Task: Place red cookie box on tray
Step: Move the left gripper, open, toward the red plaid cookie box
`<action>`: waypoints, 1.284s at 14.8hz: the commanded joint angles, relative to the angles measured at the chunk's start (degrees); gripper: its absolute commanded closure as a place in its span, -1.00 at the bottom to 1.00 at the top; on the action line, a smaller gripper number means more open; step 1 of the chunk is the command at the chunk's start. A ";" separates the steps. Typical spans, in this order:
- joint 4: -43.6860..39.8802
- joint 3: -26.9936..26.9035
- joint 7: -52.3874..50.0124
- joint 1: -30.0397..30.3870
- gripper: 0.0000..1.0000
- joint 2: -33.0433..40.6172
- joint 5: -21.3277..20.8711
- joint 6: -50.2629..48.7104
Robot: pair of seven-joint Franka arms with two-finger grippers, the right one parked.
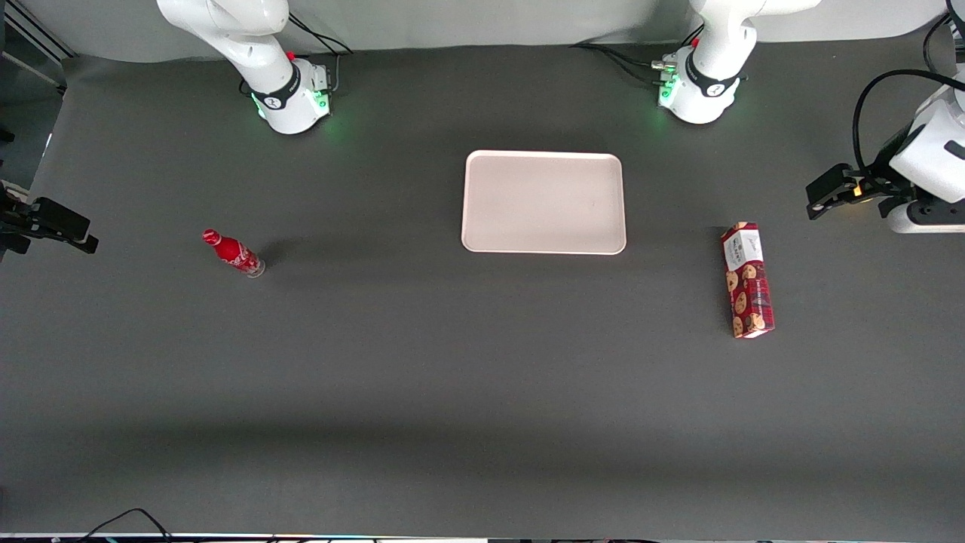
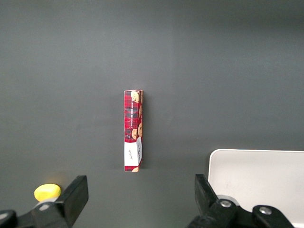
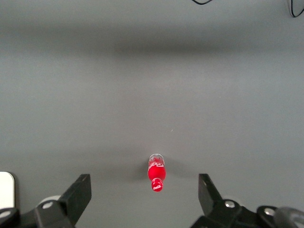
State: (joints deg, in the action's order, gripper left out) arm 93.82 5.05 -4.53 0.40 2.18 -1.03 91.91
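Dark grey matte table (image 1: 422,392), pale wall strip along the edge farthest from the front camera, two white arm bases bolted near that edge.

Tray (image 1: 543,201) sits flat about mid-table, long side running across the view, nothing on it. One rounded corner of it shows in the left wrist view (image 2: 259,183).

Red cookie box (image 1: 746,280) lies flat on the table toward the working arm's end, well apart from the tray and slightly nearer the front camera than the tray. Long axis runs roughly toward/away from the front camera, slight tilt. White-label end is the end farther from the camera. Same box in the left wrist view (image 2: 133,130), nothing touching it.

Gripper (image 1: 825,192) hangs toward the working arm's end of the table, off to the side of the box and clear of it. Wrist view shows the fingers (image 2: 76,197) spread wide, holding nothing.

Small yellow thing (image 2: 47,192) beside one finger, probably part of the rig, can't tell.

Red soda bottle (image 1: 234,253) toward the parked arm's end, looks upright.
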 commanded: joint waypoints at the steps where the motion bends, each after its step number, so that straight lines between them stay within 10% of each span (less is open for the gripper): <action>1: -1.27 0.22 0.22 0.04 -1.00 -0.07 -0.20 -1.03; 19: 12.32 0.31 2.77 3.03 -1.00 -1.74 -0.73 6.06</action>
State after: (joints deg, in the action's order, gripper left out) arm 99.59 4.90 -2.81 3.03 -0.41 -1.10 92.40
